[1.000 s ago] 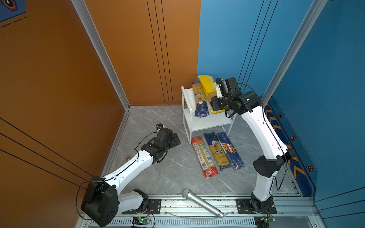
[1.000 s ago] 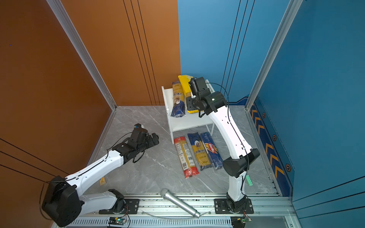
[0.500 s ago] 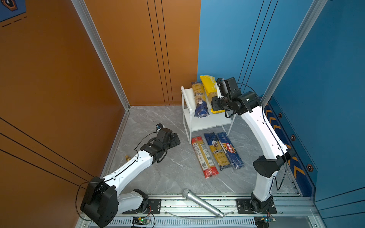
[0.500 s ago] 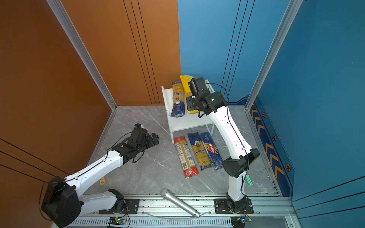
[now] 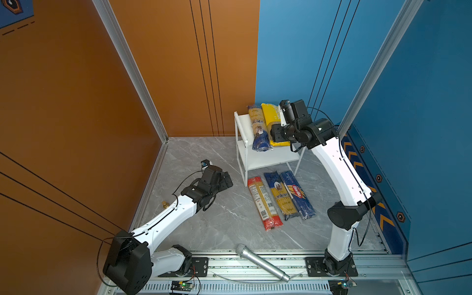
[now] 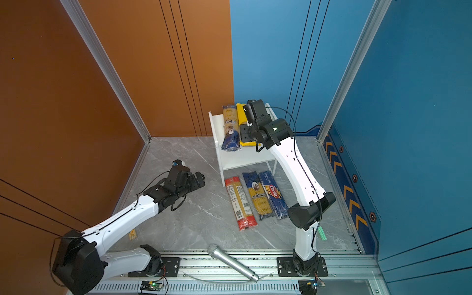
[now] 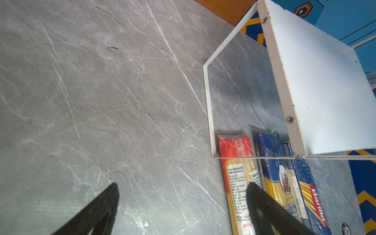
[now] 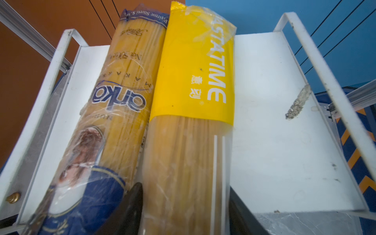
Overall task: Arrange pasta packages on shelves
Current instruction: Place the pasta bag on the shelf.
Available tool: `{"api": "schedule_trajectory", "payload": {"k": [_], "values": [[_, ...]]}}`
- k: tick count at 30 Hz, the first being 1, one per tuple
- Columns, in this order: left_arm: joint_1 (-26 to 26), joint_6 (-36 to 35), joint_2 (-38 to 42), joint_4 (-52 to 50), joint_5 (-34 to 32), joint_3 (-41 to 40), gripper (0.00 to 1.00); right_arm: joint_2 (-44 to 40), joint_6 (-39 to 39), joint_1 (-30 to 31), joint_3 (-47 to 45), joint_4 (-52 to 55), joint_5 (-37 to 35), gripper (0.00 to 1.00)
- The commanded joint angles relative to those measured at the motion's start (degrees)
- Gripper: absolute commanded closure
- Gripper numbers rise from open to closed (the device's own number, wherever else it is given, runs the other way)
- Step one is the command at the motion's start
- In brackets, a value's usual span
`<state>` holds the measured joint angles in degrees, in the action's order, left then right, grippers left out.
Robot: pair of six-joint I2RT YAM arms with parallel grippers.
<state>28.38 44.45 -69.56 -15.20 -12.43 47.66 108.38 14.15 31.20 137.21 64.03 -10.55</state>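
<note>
The shelves [image 5: 242, 125] [image 6: 217, 125] [image 8: 274, 122] [image 7: 325, 91] stand at the back. Two pasta packages lie side by side on the top board: a blue-and-yellow ankara bag [image 5: 258, 130] [image 6: 229, 127] [image 8: 114, 105] and a yellow bag [image 5: 272, 120] [image 6: 241, 120] [image 8: 193, 81]. My right gripper [image 5: 277, 135] [image 6: 246, 135] [image 8: 185, 203] is open at the yellow bag's near end, one finger on each side. On the floor in front lie a red bag [image 5: 264, 201] [image 6: 240, 201] [image 7: 238, 173], a second ankara bag [image 5: 279, 195] [image 7: 278, 179] and a Barilla bag [image 5: 297, 195] [image 7: 313, 199]. My left gripper [image 5: 227, 181] [image 6: 199, 180] [image 7: 183, 185] hangs open and empty, left of them.
A silver microphone [image 5: 263, 263] [image 6: 232, 261] lies across the front rail. The right third of the top board is bare but for a grey smear [image 8: 298, 105]. The lower board [image 5: 268, 158] holds nothing. Orange and blue walls close in the grey floor.
My right gripper's jaws have spread apart off the yellow bag, which stays lying on the top board. The left arm has not moved.
</note>
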Motion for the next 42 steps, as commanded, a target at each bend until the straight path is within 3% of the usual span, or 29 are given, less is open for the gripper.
{"api": "schedule_trajectory", "payload": {"k": [1, 14, 22, 42], "values": [[-0.71, -0.90, 1.08, -1.62, -1.25, 0.50, 0.02, -0.40, -1.20, 0.44, 1.66, -2.59, 0.87, 0.31], [-1.31, -1.38, 2.23, -2.38, -1.74, 0.35, 0.02, -6.51, -3.59, -2.23, 0.01, -2.59, 5.43, 0.24], [-1.49, -1.38, 2.76, -2.38, -1.38, 0.06, 0.02, -14.13, -4.68, -3.95, -5.89, -3.35, 9.54, 0.22], [-1.79, -0.20, 2.94, -0.87, -0.08, -1.64, 0.02, -48.42, 1.24, -3.32, -54.13, -11.78, 15.17, 0.17]]}}
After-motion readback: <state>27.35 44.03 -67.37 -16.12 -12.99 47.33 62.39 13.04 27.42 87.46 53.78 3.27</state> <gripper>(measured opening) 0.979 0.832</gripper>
